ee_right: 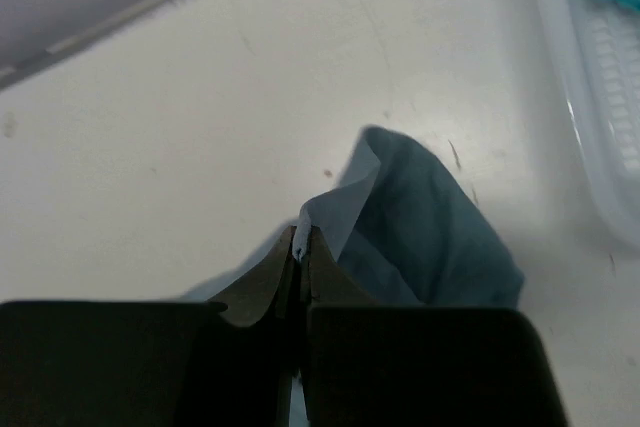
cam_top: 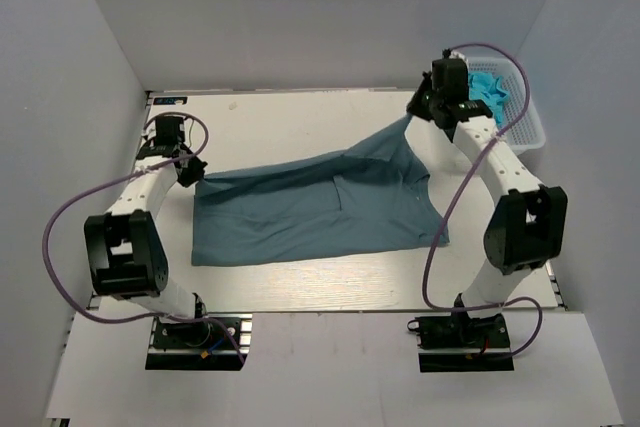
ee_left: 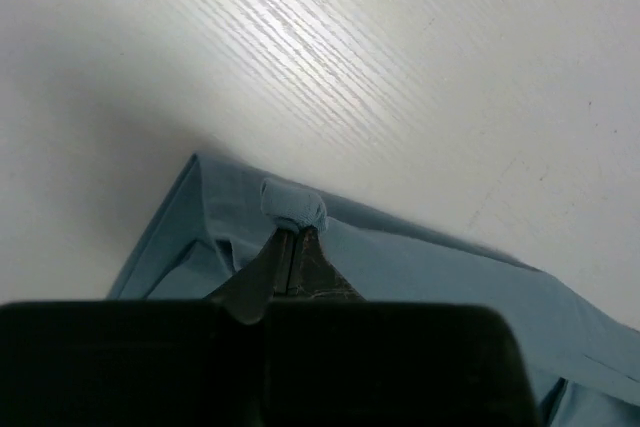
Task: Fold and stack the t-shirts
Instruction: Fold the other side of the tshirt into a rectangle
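Left tool [ee_left: 296, 235] is clamped on a bunched corner of the shirt [cam_top: 310, 209], low on the surface [cam_top: 290, 122]. Right tool [ee_right: 302, 247] is clamped on the far corner, held raised near the basket [cam_top: 537, 127]. I judge both bites thin, so pulling the cloth taut could slip one free or drag the shirt askew. The basket holds bright blue cloth [cam_top: 488, 87].

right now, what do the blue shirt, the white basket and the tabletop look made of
Slate-blue t-shirt: soft matte knit cloth, likely cotton; it drapes and creases.
White slotted basket: glossy, slightly translucent plastic, by its moulded slots.
White tabletop: hard board with a faint satin sheen and fine grain lines, probably laminate.
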Robot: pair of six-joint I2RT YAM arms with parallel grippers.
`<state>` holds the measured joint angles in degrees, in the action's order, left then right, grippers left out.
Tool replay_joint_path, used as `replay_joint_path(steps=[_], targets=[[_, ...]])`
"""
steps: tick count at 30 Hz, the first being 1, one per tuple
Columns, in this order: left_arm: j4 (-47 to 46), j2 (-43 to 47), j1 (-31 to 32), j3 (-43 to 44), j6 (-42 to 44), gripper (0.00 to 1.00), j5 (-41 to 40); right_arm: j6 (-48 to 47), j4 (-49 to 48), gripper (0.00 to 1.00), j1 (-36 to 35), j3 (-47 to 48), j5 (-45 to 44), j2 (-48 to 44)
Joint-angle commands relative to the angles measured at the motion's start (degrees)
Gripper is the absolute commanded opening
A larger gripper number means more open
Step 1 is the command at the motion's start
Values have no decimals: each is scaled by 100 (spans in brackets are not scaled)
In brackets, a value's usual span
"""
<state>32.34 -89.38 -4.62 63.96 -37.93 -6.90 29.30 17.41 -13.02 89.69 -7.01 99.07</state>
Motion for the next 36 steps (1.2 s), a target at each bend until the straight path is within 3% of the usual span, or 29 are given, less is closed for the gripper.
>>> replay_joint_path(steps=[1, 7, 16, 22, 33, 34, 35, 36], targets=[[272, 518, 23, -199, 5, 0, -460, 120, 825, 0, 27, -434, -486, -422], [344, 879, 23, -200, -48, 0, -840, 76, 957, 0, 89, -1392, -679, -1275], [660, 71, 23, 802, 32, 0, -919, 85, 1817, 0, 185, -1077, -539, -1319], [651, 570, 23, 91, -21, 0, -787, 76, 2275, 0, 212, -1445, -399, -1609], [948, 976, 23, -921, -583, 0, -972, 137, 2460, 0, 194, -3175, 15, -2602], [1072, 976, 23, -990, -636, 2, -972, 164, 2452, 0, 194, -3334, 6, -2620], [1195, 976, 23, -991, -636, 18, -972, 190, 2538, 0, 203, -3466, -3, -2629], [1500, 976, 23, -1061, -636, 30, -1137, 199, 2626, 25, 203, -3519, -72, -2621]])
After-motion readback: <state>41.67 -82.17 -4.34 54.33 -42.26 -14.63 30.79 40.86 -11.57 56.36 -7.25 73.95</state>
